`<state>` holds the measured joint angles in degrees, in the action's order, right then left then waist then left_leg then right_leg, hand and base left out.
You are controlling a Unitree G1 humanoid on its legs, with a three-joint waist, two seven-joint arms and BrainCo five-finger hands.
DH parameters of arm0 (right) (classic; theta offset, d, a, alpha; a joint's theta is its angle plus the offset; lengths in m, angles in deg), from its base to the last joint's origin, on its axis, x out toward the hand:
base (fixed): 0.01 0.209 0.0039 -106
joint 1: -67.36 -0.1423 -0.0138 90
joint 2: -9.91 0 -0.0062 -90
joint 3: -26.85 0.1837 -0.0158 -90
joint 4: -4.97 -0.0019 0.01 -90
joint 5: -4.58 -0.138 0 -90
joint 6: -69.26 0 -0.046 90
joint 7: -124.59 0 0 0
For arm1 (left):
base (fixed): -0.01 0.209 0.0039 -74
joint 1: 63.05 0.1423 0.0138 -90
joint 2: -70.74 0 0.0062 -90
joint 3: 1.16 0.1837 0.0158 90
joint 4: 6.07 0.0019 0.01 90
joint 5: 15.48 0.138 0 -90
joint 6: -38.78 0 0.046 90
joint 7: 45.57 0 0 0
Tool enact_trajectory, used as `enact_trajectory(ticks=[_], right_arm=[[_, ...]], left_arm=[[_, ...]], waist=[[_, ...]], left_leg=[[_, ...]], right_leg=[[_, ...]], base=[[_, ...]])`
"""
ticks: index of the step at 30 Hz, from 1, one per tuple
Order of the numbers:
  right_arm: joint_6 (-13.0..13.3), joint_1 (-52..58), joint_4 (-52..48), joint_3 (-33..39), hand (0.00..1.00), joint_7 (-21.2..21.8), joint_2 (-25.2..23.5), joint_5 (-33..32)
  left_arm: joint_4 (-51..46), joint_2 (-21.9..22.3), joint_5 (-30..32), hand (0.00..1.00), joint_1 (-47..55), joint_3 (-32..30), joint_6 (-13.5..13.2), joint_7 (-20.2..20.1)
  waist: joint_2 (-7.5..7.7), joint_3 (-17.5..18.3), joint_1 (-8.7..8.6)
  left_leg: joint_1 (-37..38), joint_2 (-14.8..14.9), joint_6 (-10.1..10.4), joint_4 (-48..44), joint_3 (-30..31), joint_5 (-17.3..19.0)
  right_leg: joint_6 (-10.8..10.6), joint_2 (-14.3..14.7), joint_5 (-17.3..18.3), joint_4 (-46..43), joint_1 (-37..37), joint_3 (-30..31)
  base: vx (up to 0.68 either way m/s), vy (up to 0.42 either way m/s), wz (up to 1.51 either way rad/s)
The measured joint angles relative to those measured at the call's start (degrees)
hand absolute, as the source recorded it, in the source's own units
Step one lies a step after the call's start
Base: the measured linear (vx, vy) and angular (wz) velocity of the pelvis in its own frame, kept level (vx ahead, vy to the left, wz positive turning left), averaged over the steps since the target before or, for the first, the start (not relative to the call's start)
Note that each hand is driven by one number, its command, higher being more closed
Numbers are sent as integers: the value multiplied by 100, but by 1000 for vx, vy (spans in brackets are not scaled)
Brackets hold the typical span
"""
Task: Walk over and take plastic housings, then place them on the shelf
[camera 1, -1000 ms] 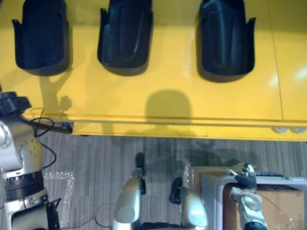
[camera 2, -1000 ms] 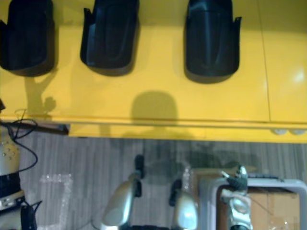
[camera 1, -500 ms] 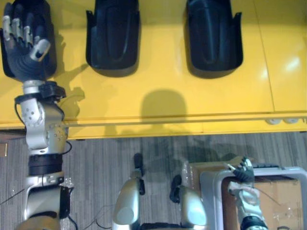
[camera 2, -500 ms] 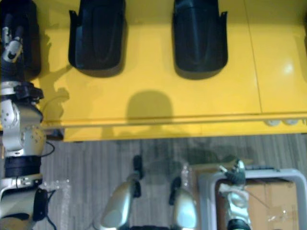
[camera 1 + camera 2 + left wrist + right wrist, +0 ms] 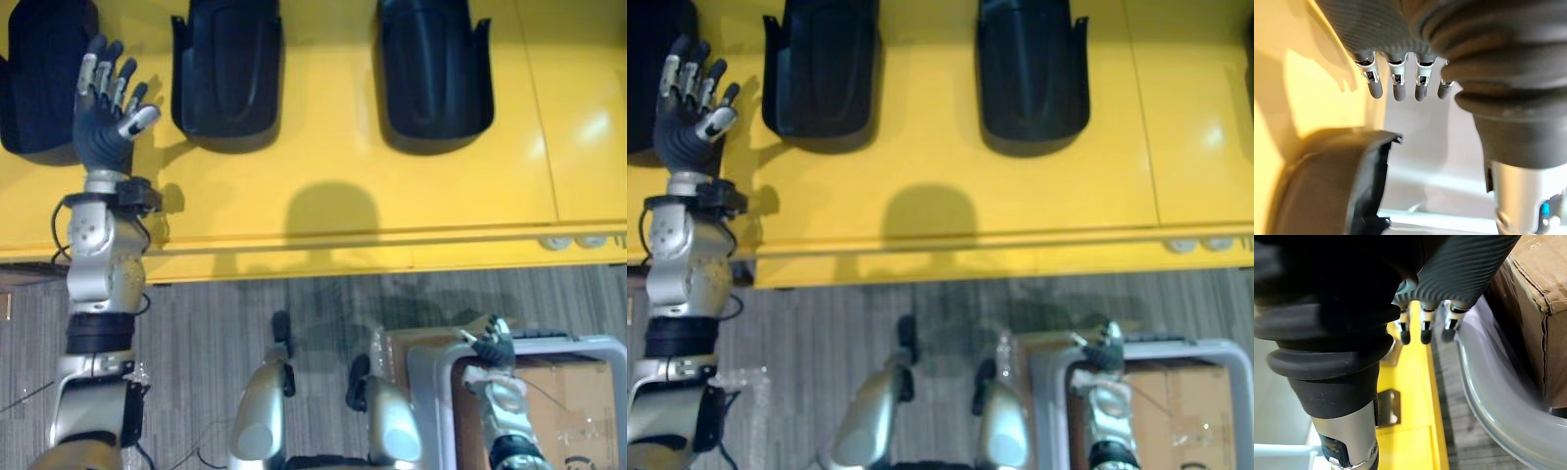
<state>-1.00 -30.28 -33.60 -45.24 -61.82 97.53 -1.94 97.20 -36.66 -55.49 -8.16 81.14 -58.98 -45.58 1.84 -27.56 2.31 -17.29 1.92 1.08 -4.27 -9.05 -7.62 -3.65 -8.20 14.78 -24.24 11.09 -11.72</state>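
Three black plastic housings lie in a row on the yellow table [image 5: 343,157]: a left housing [image 5: 34,88], a middle housing [image 5: 225,73] and a right housing [image 5: 436,73]. My left hand [image 5: 103,122] is raised over the table between the left and middle housings, fingers spread, open and holding nothing. In the left wrist view its straight fingers [image 5: 1399,85] hang above a housing's edge [image 5: 1327,186]. My right hand [image 5: 493,348] hangs low by the floor at a grey bin's rim, fingers [image 5: 1423,328] relaxed and empty.
The table's front edge runs across the view with grey carpet below it. A grey bin [image 5: 426,392] holding a cardboard box [image 5: 578,401] stands on the floor at the lower right, close to my right hand.
My left arm has come lower over the table, and the hand has moved right from above the left housing. The view has shifted a little. The right hand stays put.
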Motion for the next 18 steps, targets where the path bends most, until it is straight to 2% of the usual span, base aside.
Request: enact_trajectory(ticks=[3, 10, 18], right_arm=[[4, -11, 27, -9, 0, 0, 2, -3], [4, -47, 133, -163, 0, 0, 1, -125], [13, -49, 141, -214, 0, -14, 2, -175]], left_arm=[[156, 0, -2, 0, 1, 0, 30, 114], [204, -1, 60, 0, -2, -44, -1, 723], [383, 1, 279, 0, -3, -128, -134, 1148]], waist=[[5, 0, 1], [133, 28, 1], [136, 26, -2]], left_leg=[[-2, -3, -2, 3, 3, -5], [-80, -3, -8, 3, 35, -36], [-79, -4, -22, 17, 53, -66]], right_leg=[[0, -4, 0, -3, 2, -3], [-1, -14, 0, -41, 81, -33], [3, -66, 10, -82, 88, -61]], base=[[0, 0, 0], [4, 5, 2], [-2, 4, 0]])
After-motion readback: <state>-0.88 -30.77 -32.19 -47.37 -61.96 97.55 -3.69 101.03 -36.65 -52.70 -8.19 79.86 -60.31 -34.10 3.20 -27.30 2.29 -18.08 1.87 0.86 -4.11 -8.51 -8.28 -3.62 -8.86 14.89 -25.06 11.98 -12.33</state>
